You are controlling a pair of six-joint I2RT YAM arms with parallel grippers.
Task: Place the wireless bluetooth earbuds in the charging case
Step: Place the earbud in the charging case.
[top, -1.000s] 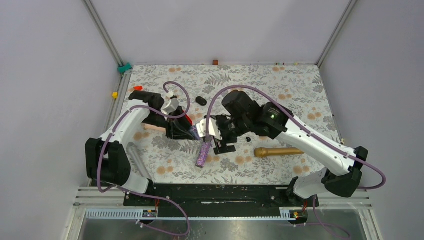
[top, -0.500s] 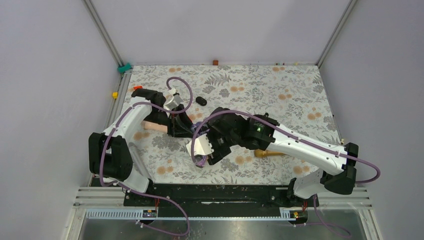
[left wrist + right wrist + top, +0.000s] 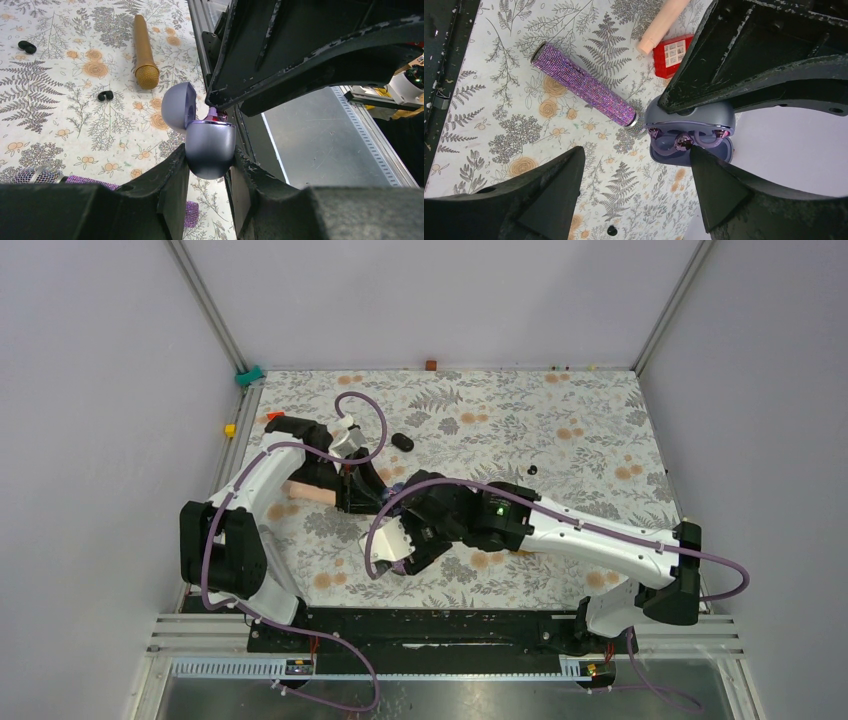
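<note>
Since a second ago the right arm has been swinging left and toward the bases, so the right gripper [image 3: 636, 150] is now hanging with its fingers spread wide over the fern-and-flower printed tablecloth [image 3: 560, 410], just in front of the charging case [image 3: 212, 135]. The glittery purple microphone [image 3: 584, 85], a sequin-textured cylinder, is now mostly hidden beneath that arm in the top view. The left gripper [image 3: 210, 155] is pinching the case's smooth, rounded lavender body between its matte black fingers, as before. The domed lid is standing open and shiny purple fittings are showing inside. A tiny glossy black earbud [image 3: 105, 95] is lying on the cloth near the mesh head of the metallic gold microphone [image 3: 144, 50]. A second earbud [image 3: 26, 46] is lying farther off, well apart from the case.
</note>
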